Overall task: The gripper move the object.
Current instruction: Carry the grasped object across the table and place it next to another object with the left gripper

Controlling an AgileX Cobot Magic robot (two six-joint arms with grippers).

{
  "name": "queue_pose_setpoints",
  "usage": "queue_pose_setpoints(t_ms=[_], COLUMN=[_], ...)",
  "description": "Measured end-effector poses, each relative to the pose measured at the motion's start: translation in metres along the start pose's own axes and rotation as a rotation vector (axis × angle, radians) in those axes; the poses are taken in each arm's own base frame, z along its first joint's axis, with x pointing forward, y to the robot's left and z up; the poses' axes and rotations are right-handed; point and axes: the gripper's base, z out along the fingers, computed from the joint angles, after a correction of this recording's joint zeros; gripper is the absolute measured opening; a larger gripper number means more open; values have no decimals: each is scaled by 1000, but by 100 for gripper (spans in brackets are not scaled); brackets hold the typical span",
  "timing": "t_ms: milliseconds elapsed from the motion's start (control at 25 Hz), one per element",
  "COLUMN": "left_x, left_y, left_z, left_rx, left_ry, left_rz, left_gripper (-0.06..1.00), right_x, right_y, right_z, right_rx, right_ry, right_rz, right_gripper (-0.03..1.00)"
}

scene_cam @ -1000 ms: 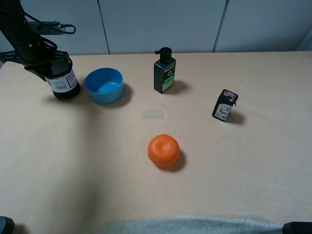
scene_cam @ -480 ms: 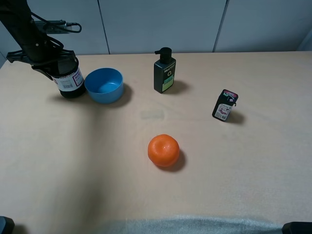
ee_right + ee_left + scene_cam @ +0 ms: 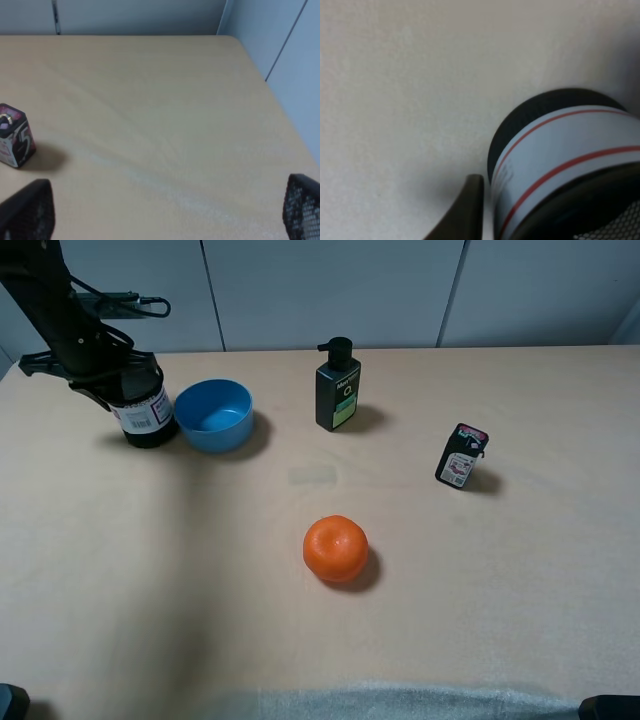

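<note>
The pen cup (image 3: 146,414) wears a white label crossed by thin red lines, seen up close in the left wrist view (image 3: 560,160). From the high camera the band also carries dark print, too small to read. The left gripper (image 3: 122,383) is clamped on the cup's upper part, and one dark finger (image 3: 470,205) lies against the label's edge. The cup stands slightly tilted at the far left of the desk (image 3: 200,570), just beside the blue bowl (image 3: 214,415). Whether the two touch cannot be told, nor whether the cup's base meets the desk. Further right along the back stands a black pump bottle (image 3: 338,388) with a green-tinted label. Its pale lettering seems to begin "Men", and the rest is unclear. A small black box (image 3: 461,455) with a pink and white label stands well to the right, and the right wrist view shows a large "5"-like figure on its side (image 3: 15,136). An orange (image 3: 336,548) lies near the middle of the desk, well apart from everything else. The right gripper (image 3: 165,202) has its fingers (image 3: 27,210) spread wide apart with nothing between them.
</note>
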Motion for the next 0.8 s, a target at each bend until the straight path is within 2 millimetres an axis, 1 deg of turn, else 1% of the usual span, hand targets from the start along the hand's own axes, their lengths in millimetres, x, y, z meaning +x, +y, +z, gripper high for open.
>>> queue_pose_setpoints(t_ms=[800], left_x=[-1], left_y=[0], left_z=[1], left_rx=[1], left_ry=[-1], left_rz=[4], left_gripper=[15], right_x=[0], right_y=[0], right_z=[0], right_rx=[0], right_ry=[0], right_rz=[0], right_gripper=[69])
